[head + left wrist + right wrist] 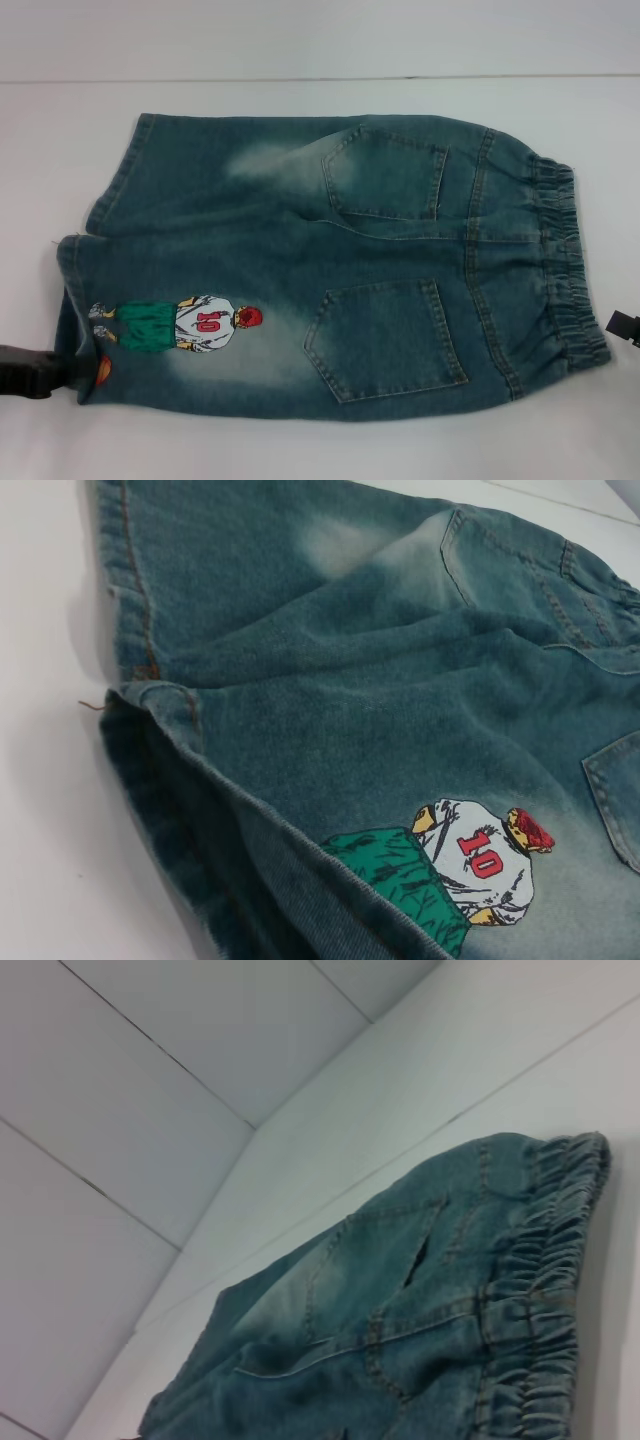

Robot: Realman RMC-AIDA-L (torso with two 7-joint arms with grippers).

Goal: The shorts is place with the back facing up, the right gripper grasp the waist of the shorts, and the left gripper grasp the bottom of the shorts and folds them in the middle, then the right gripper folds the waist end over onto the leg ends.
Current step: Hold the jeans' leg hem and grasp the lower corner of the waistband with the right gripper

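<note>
The shorts lie flat on the white table, back facing up, with two patch pockets showing. The waist of the shorts points right, and its gathered band shows at the right side of the right wrist view. The bottom of the shorts points left. A cartoon figure is printed on the near leg. The left gripper reaches in low from the left and meets the near leg's hem beside the orange ball print. That hem looms close in the left wrist view. Only a black tip of the right gripper shows, beside the waistband's near corner.
The white table extends on all sides of the shorts. A pale wall rises behind the table's far edge. White panels with dark seams show behind the table in the right wrist view.
</note>
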